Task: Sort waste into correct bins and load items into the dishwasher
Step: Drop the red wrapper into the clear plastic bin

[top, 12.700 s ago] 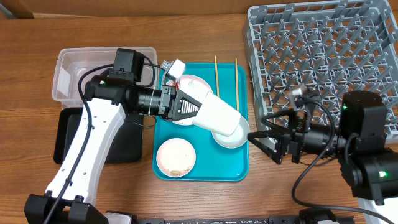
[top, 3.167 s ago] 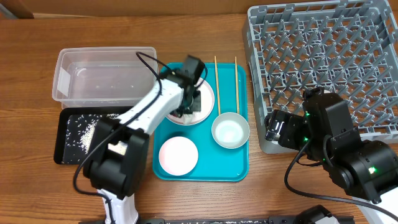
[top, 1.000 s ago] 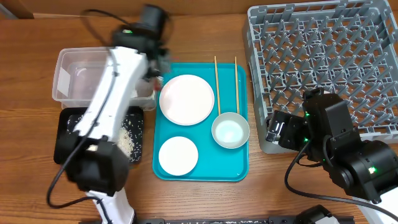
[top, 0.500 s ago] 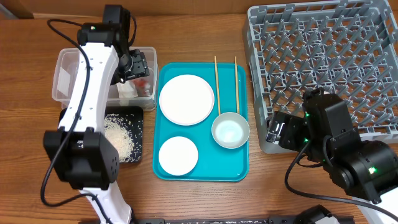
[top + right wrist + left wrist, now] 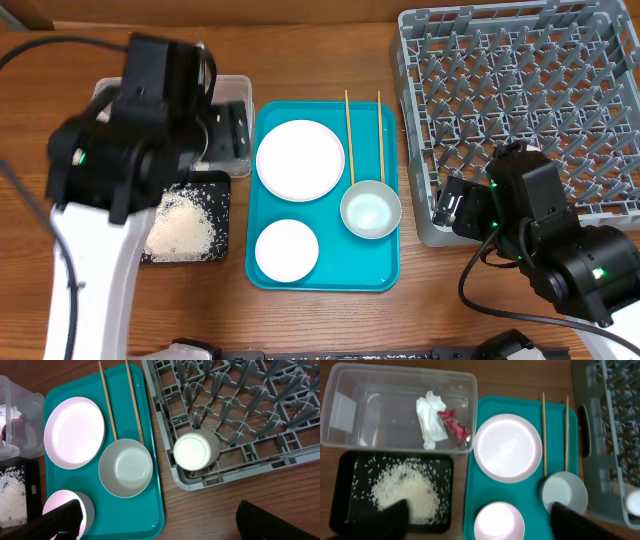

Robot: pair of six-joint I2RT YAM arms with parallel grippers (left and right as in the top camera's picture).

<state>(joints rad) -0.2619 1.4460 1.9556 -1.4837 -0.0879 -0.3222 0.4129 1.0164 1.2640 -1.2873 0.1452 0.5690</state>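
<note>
- left claw (image 5: 478,508): fingers spread wide, nothing between them; hangs high over the left side of the worktop (image 5: 300,50).
- right claw (image 5: 159,507): fingers wide apart, empty; above the near-left corner of the rack.
- small bowl (image 5: 286,250): near end of the teal tray (image 5: 335,262); bare.
- black tray (image 5: 347,495): on the worktop just left of the teal tray; holds a heap of rice scraps (image 5: 402,492) with stray grains around it.
- bowl (image 5: 370,212): upright on the teal tray's right side, beyond the small bowl; empty.
- large plate (image 5: 300,160): far-left part of the teal tray, just beside the bowl; bare.
- chopsticks (image 5: 348,130): two, parallel, lengthwise on the tray's far-right part, near ends at the bowl's rim.
- clear tub (image 5: 385,410): directly behind the black tray; holds the tissue (image 5: 431,422) and the wrapper (image 5: 455,426), touching each other near its right wall.
- dish rack (image 5: 520,90): right of the teal tray, reaching the far edge; small cup (image 5: 196,451) sits among the pegs in its near-left corner.
</note>
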